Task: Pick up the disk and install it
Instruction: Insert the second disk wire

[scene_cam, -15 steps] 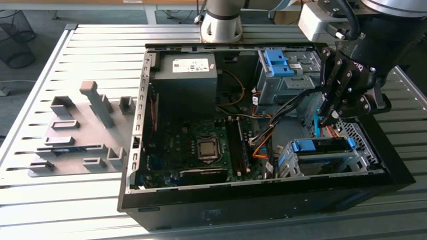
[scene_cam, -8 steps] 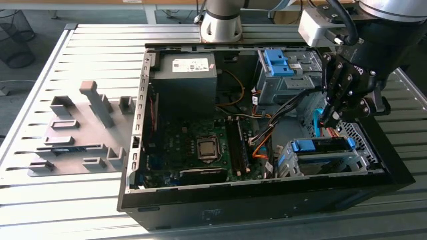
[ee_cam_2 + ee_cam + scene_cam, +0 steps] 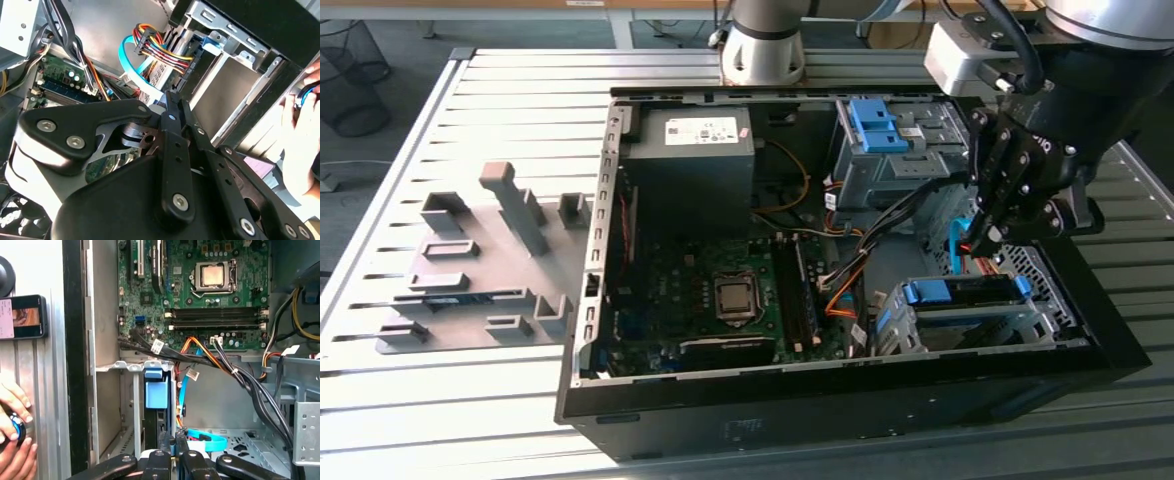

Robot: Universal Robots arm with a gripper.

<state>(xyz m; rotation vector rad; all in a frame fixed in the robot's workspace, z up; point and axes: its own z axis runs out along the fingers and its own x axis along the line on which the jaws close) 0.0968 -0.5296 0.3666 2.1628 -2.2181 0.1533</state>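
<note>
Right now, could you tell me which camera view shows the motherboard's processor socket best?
The first wrist view: the processor socket faces the camera, unobstructed. The exterior view shows it from farther off on the motherboard. In the second wrist view I cannot make it out.

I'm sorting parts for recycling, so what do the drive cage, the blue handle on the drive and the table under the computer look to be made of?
The drive cage looks like bare sheet metal: dull grey, thin folded edges, punched holes. The blue handle seems to be moulded plastic, with even bright colour and a soft sheen. The table looks like aluminium: pale silver slats with long grooves, though the alloy can't be told.
</note>
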